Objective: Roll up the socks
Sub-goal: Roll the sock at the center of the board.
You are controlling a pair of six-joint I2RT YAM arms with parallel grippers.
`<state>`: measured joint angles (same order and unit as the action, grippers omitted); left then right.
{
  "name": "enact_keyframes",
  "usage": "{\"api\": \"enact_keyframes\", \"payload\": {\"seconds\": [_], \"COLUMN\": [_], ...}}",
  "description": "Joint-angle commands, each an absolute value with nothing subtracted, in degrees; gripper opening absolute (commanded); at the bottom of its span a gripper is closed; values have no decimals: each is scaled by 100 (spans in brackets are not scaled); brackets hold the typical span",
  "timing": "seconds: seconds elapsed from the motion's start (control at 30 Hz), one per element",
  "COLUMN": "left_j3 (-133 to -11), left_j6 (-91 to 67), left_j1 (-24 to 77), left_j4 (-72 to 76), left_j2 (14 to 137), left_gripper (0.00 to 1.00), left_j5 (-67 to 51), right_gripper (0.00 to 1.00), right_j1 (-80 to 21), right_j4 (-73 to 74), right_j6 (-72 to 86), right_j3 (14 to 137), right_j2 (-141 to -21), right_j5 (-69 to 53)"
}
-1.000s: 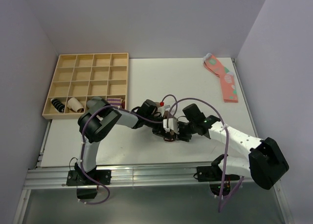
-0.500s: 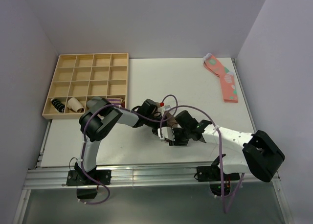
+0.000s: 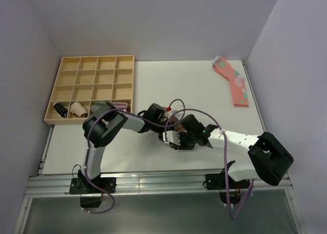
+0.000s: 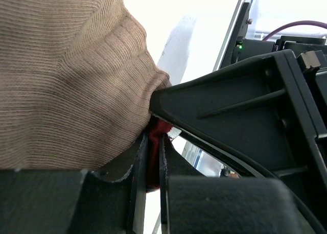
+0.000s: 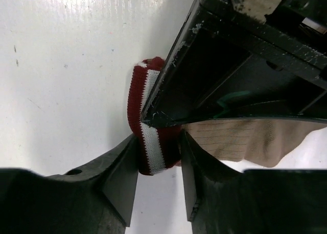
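Seemingly mid-roll by the near edge of the white worktop (image 3: 153,80) — left gripper (image 4: 152,144) and right gripper (image 5: 157,142) both clamp the tan-brown knit sock (image 4: 66,75), cuff tuck pending.

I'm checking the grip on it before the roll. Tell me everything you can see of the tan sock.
The sock is tan-brown ribbed knit with a dark red cuff carrying white stripes. It is bunched up over the white table, its tan body bulging loosely. The left gripper pinches red fabric in nearly closed jaws; the right gripper clamps the striped cuff. How far it is rolled cannot be told.
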<state>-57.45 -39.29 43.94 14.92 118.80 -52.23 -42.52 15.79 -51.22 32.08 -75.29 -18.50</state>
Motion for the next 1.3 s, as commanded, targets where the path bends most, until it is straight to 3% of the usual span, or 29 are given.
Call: {"api": "enact_keyframes", "payload": {"seconds": [0.0, 0.3, 0.57, 0.9, 1.27], "left_j3": [-5467, -4985, -4210, -3929, -3446], "left_j6": [-3630, -4367, -5553, -5625, -4748], "left_j1": [4421, 4395, 4421, 4816, 5211], "left_j4": [642, 1449, 3056, 3348, 3507], "left_j2": [12278, 12182, 11760, 10873, 9731], "left_gripper": [0, 2, 12, 29, 31], "left_j5": [-4702, -4544, -3790, -1883, 243], "right_gripper": [42, 18, 15, 13, 14], "right_j1": [-4289, -3992, -3174, -2453, -2066], "right_j4": [1406, 1923, 2776, 4147, 5684], "right_j6": [-5063, -4852, -4834, -5256, -5879], "right_j3": [3252, 3550, 4209, 4992, 5931], "right_j2": [-7752, -7866, -8401, -9307, -10353], "right_j5": [-1740, -2100, -2935, -3585, -4042]}}
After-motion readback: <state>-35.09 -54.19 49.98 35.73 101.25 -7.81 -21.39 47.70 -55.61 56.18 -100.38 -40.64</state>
